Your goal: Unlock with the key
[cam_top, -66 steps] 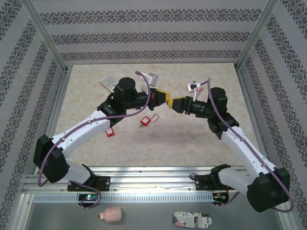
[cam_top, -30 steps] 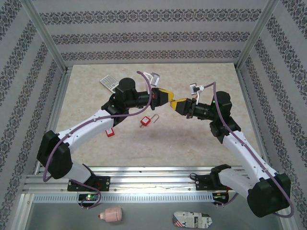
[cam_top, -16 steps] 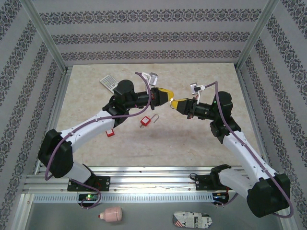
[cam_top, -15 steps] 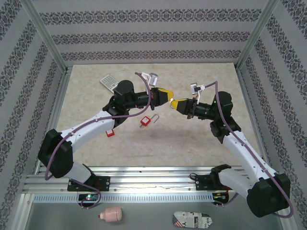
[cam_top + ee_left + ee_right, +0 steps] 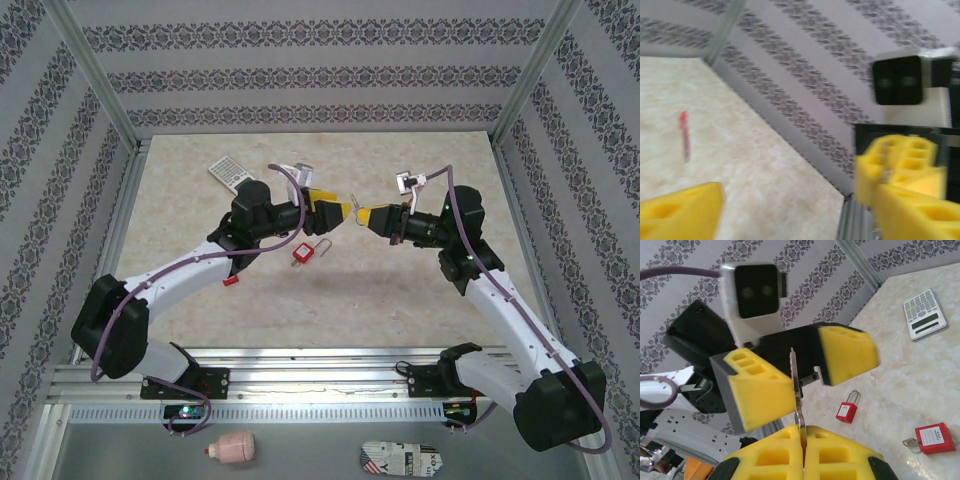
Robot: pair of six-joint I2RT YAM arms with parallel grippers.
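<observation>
My right gripper (image 5: 366,214) (image 5: 802,437) is shut on the bow of the small silvery key (image 5: 796,382), whose blade sticks up out of the yellow pads. My left gripper (image 5: 336,210) (image 5: 822,372) faces it, open, one yellow finger on each side of the blade. Whether a finger touches the key I cannot tell. In the blurred left wrist view my left gripper (image 5: 795,200) is spread wide, with the right gripper's yellow fingers (image 5: 897,160) close ahead. A red padlock (image 5: 301,256) (image 5: 846,410) lies on the table below the grippers.
A second red padlock (image 5: 231,279) (image 5: 935,438) lies further left. A calculator (image 5: 227,172) (image 5: 924,314) sits at the back left. A red pen (image 5: 684,134) lies on the table. Patterned walls and aluminium posts enclose the table (image 5: 400,300).
My left wrist has rolled and shifted, and its fingers now stand apart around the key's blade. The right gripper has closed on the key.
</observation>
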